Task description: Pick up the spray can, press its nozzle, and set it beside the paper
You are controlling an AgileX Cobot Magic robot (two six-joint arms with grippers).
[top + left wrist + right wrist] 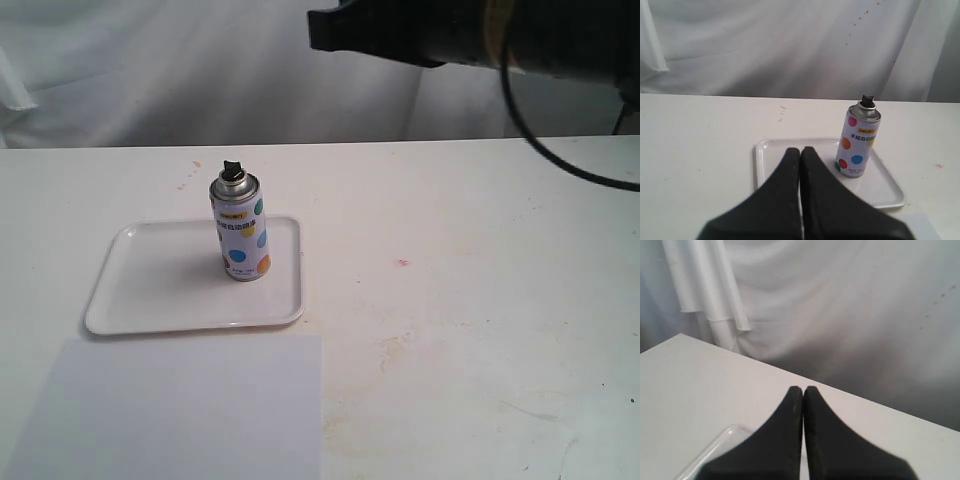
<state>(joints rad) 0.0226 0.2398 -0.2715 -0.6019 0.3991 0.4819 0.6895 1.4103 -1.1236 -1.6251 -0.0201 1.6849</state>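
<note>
The spray can [239, 232] stands upright on the right part of a white tray [150, 290], its black nozzle [232, 170] on top. The paper [170, 410] lies flat just in front of the tray. In the left wrist view the can [858, 145] and nozzle [868, 101] are ahead and off to one side of my left gripper [800, 150], which is shut and empty, hovering short of the tray [760, 165]. My right gripper [803, 389] is also shut and empty, high above the table, with a tray corner [715, 450] below it.
The right arm [480, 35] shows as a dark blurred shape across the top right, with a black cable [560, 165] hanging from it. A white cloth backdrop [200, 70] hangs behind the table. A small red mark [403, 263] is on the tabletop.
</note>
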